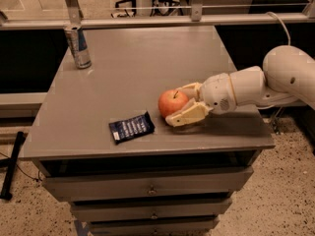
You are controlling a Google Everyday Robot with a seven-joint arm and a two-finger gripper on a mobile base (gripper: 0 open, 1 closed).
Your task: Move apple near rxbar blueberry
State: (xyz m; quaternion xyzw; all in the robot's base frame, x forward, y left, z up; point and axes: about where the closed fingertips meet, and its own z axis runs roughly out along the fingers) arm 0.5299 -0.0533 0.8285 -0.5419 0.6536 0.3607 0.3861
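The red-orange apple [172, 103] rests on the grey table [138, 68], right of centre near the front. My gripper [177, 105] reaches in from the right and is opening around the apple, with one pale finger [187, 115] in front of it and the other behind it. The dark navy rxbar blueberry [131, 127] lies flat on the table just left of and in front of the apple, with a small gap between them.
A tall silver-blue drink can [78, 46] stands at the table's back left corner. A metal rail [197, 18] runs behind the table. Drawers [147, 188] sit below the front edge. The white arm [275, 82] extends off the right side.
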